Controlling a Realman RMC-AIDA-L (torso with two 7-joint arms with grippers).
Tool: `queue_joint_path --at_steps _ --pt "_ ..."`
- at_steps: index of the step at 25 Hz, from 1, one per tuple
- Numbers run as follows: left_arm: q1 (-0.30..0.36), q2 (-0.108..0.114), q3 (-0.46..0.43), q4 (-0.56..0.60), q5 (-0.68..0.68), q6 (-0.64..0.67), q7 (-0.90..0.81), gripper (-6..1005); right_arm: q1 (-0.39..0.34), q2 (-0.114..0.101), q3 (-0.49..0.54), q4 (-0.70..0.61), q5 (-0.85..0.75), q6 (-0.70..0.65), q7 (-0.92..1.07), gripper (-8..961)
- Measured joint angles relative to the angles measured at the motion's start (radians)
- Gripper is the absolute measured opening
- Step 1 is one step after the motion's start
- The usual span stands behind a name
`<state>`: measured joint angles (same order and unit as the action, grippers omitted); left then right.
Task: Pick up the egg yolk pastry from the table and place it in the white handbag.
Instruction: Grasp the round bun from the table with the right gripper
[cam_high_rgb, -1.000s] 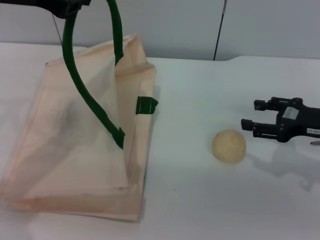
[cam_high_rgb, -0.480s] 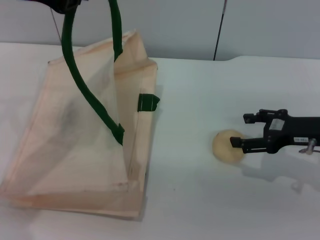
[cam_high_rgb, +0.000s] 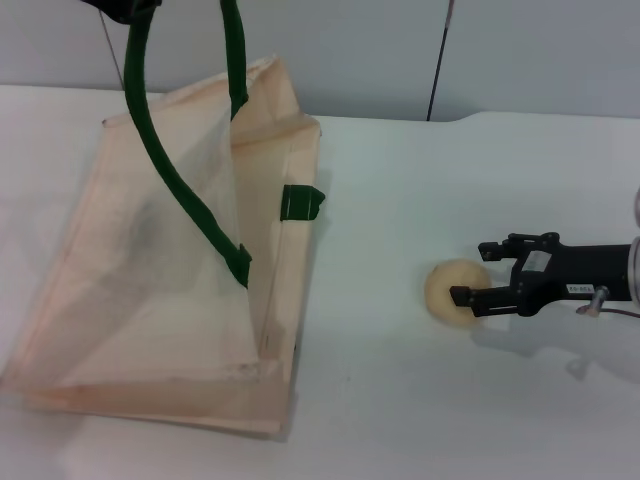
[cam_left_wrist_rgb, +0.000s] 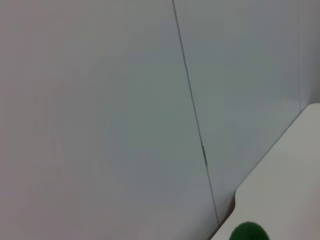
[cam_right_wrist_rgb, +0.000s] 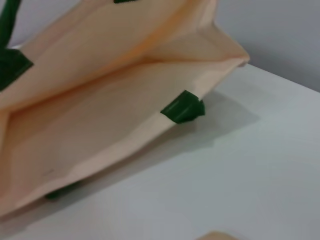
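Note:
The egg yolk pastry, a pale yellow-beige ball, lies on the white table right of centre. My right gripper is open, and one black finger is over the pastry, the other beyond its upper right edge. A sliver of the pastry shows in the right wrist view. The white handbag, cream fabric, stands on the left with its mouth held open. My left gripper, at the top left edge, holds one dark green handle up. A bit of that handle shows in the left wrist view.
The table is white, with a grey wall behind and a dark vertical seam. A green handle tab sticks out of the bag's right edge, also seen in the right wrist view.
My right gripper has moved left and down to the pastry, so one open finger is now over it, the other beyond its upper right edge. The bag's raised side has shifted slightly.

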<state>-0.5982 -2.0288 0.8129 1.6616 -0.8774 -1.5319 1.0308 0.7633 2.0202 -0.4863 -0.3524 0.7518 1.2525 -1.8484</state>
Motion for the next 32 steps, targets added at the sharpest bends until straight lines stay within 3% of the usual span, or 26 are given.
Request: queue_joint_path --at_steps 21,27,32 --pt "-0.009 -0.001 -0.002 0.003 0.01 -0.001 0.0 120 0.049 0.001 -0.071 0.089 -0.001 -0.078 0.044 881" --pt "-0.009 -0.001 -0.003 0.003 0.011 -0.001 0.001 119 0.056 0.0 -0.102 0.085 0.0 -0.078 0.062 750" --pt "-0.007 -0.001 -0.003 0.003 0.024 -0.001 0.001 119 0.071 0.003 -0.102 0.079 0.008 -0.071 0.042 704"
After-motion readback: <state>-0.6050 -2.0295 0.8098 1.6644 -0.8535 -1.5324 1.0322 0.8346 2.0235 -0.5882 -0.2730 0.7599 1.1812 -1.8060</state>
